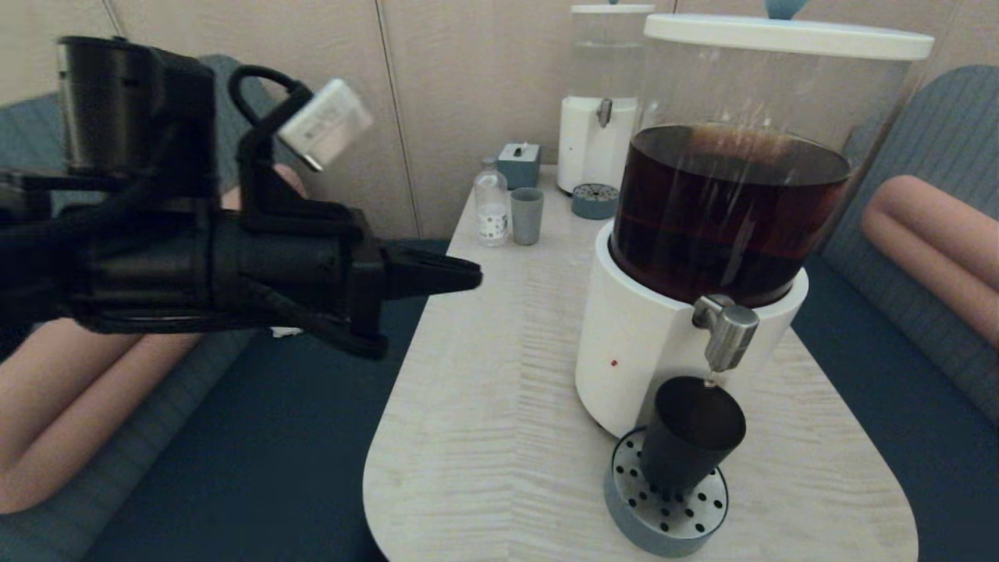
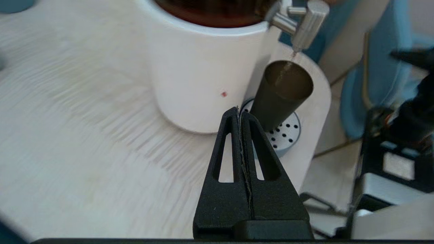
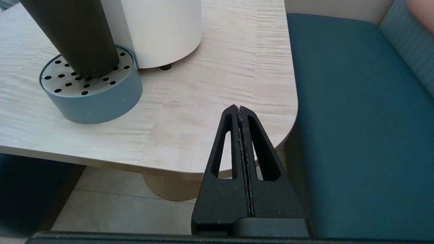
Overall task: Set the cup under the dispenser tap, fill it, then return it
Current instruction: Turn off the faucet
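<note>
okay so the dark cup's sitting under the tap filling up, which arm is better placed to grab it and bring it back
Probably the right. The right gripper, shut, sits low beside the table's near corner, close to the cup on the drip tray. The left gripper, also shut, hangs high off the table's far-left side, with the dispenser beside its clear line to the cup.

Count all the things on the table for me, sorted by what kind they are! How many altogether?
Drink dispensers: 2, the big one with dark brown liquid and the smaller clear-liquid one
Drip trays: 2, near and far
Cups: 2, the dark cup under the tap and a grey-green cup
Bottles: 1
Small blue-grey boxes: 1
Total: 8
</note>
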Controlling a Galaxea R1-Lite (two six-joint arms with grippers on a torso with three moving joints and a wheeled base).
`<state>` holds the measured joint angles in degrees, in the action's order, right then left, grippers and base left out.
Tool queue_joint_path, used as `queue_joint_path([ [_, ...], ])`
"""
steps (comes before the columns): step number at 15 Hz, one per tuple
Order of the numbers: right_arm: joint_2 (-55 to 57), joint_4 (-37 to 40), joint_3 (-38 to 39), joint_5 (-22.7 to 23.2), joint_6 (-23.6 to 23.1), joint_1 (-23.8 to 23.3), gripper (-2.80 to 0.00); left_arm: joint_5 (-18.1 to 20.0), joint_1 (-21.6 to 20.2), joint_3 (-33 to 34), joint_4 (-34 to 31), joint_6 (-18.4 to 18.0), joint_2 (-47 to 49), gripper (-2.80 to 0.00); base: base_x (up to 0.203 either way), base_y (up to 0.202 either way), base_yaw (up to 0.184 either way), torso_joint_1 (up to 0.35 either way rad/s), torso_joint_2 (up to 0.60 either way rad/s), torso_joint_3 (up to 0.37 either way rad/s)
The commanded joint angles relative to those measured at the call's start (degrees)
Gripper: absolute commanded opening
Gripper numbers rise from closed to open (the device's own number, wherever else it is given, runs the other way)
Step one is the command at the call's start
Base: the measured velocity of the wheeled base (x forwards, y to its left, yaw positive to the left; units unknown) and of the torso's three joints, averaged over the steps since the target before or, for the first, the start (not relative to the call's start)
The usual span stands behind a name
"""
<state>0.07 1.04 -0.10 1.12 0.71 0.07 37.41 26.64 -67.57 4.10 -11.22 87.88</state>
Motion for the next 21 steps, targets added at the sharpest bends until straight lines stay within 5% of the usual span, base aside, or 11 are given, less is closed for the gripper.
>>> queue_joint_path([
  [1, 0.01, 0.02, 0.01, 0.02, 0.00, 0.01, -2.80, -4.14, 6.05, -4.16, 0.12, -0.92, 6.32, -2.80, 0.000, 0.000, 0.000, 0.000, 0.00, 0.000],
  [9, 0.01, 0.02, 0.01, 0.03, 0.00, 0.01, -2.80, -13.94, 16.14, -11.01, 0.74, -0.73, 14.68, -2.80, 0.000, 0.000, 0.000, 0.000, 0.00, 0.000],
  [21, 0.01, 0.02, 0.01, 0.02, 0.00, 0.01, -2.80, -19.22, 21.18, -14.27, 4.52, 1.38, 18.13, -2.80, 0.000, 0.000, 0.000, 0.000, 0.00, 0.000],
])
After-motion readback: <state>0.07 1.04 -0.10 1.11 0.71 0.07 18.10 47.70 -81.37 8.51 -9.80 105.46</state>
